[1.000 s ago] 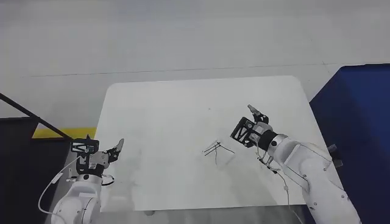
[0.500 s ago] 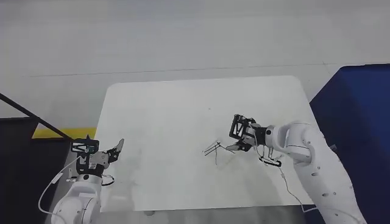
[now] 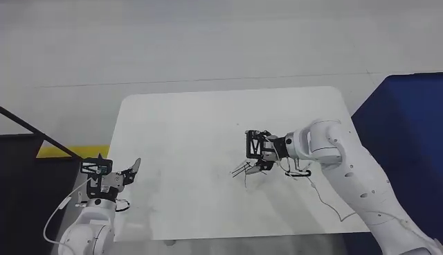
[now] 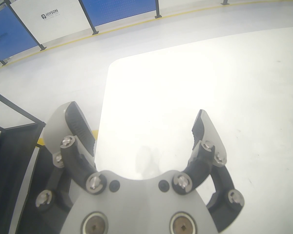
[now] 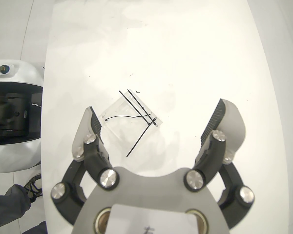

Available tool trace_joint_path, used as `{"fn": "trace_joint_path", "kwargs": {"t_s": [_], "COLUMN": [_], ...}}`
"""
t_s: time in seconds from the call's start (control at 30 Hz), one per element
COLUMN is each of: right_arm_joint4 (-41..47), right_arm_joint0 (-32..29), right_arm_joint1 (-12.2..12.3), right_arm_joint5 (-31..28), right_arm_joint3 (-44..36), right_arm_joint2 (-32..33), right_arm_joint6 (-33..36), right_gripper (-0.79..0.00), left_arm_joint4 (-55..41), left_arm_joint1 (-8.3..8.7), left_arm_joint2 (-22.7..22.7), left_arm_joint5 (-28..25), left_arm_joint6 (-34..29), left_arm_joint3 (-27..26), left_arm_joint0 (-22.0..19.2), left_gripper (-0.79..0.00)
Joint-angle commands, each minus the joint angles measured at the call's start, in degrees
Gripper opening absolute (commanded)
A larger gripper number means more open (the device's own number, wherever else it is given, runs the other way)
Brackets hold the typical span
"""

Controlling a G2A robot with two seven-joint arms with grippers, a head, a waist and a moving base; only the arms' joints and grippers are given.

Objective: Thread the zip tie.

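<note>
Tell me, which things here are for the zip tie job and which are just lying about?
For the job: black zip ties, lying crossed; right pincer, open, close by them; left pincer, open, far off at the table's edge.

Just lying about: clear sheet under the ties; white table; blue fence panels.

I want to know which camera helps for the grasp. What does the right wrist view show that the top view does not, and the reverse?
Right wrist view: the zip ties lie as separate black strips, some crossing, on a clear sheet, ahead of the right gripper, fingers open. Top view: the left gripper by the table's near left corner, far from the ties. Both: the right gripper close to the ties on the table.
</note>
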Motion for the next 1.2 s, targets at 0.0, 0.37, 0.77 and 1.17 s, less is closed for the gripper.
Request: {"fn": "trace_joint_path", "kwargs": {"t_s": [0.0,0.37,0.77,1.17], "right_arm_joint4": [-8.36,-18.73,-12.05,-12.35], "right_arm_joint0": [0.03,1.96,9.08,19.53], "right_arm_joint1": [0.32,3.89,6.30,3.82], "right_arm_joint5": [0.00,0.00,0.00,0.00], "right_arm_joint3": [-3.14,-5.55,-1.65,9.82], "right_arm_joint2": [-1.46,-11.05,-19.45,-33.57], "right_arm_joint6": [0.69,0.69,-1.59,-10.62], "right_gripper": [0.000,-0.299,-0.665,-0.622], "left_arm_joint4": [0.00,0.00,0.00,0.00], "left_arm_joint1": [0.00,0.00,0.00,0.00], "left_arm_joint2": [0.00,0.00,0.00,0.00], "left_arm_joint5": [0.00,0.00,0.00,0.00], "left_arm_joint6": [0.00,0.00,0.00,0.00], "left_arm_joint3": [0.00,0.00,0.00,0.00], "left_arm_joint0": [0.00,0.00,0.00,0.00], "left_gripper": [0.000,0.000,0.000,0.000]}}
